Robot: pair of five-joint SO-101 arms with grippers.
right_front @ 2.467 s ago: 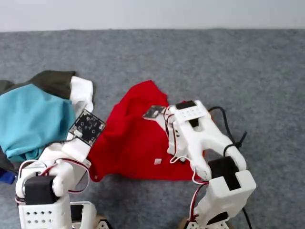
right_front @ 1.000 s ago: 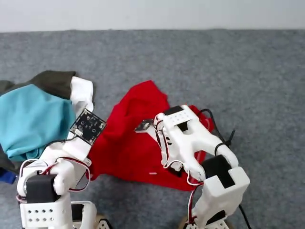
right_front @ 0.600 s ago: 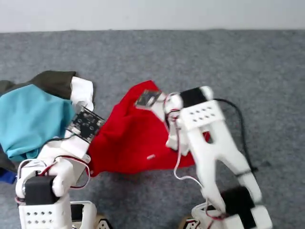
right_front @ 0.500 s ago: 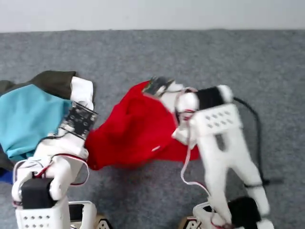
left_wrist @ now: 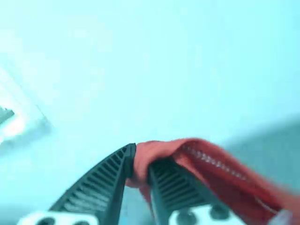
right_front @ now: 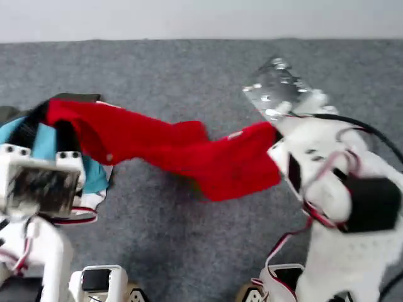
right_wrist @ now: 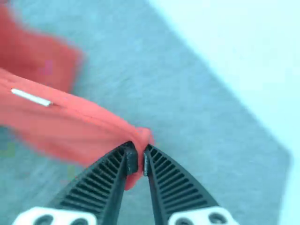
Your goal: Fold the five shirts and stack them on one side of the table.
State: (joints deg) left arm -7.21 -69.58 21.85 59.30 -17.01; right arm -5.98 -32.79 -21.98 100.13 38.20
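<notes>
Both arms hold the red shirt aloft
High view: earlier flat on the tabletop, it now spans from the left-edge shirt pile rightward; far side open. Left wrist: left pincer clamped on its hem. Right wrist: right pincer pinching its edge.

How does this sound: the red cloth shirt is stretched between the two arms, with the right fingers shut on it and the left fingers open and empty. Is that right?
Not quite. The left fingers are not open and empty: they are shut on the red cloth shirt too, as the left wrist view shows. The right fingers are shut on it, and it stretches between the two arms.
</notes>
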